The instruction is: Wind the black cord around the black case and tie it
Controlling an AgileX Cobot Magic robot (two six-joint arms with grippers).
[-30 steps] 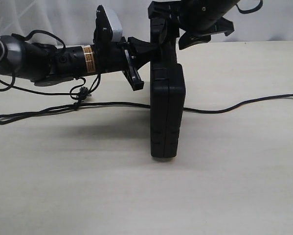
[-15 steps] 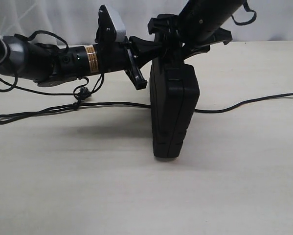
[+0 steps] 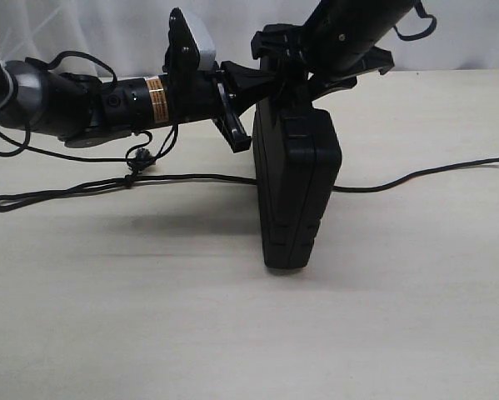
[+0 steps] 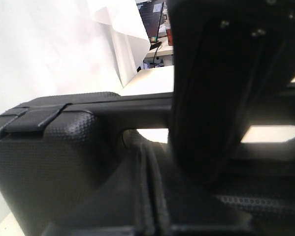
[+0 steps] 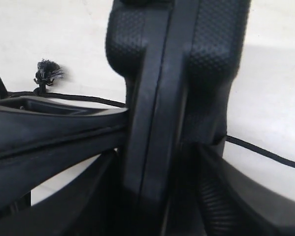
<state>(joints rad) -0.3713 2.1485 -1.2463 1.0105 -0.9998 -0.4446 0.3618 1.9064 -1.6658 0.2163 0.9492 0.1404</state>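
**Black case stood on end over the cord, both grippers at its top**

The black case (image 3: 295, 192) stands slightly tilted on the table (image 3: 232, 333) at frame centre. The right gripper (image 3: 303, 79) reaches down from the upper right and clamps it across its thickness. The left gripper (image 3: 261, 83), coming in from the left, is closed at the handle end. Holding it upright probably keeps its long sides free for winding. The black cord (image 3: 191, 177) lies across the table from a loop at far left to a loose end at far right, passing out of sight behind the case, so whether the case rests on it cannot be told. Only the left wrist view shows a finger (image 4: 211, 98) lying across the handle bar (image 4: 132, 101), and only the right wrist view shows the cord's frayed knot (image 5: 48, 71) clearly.
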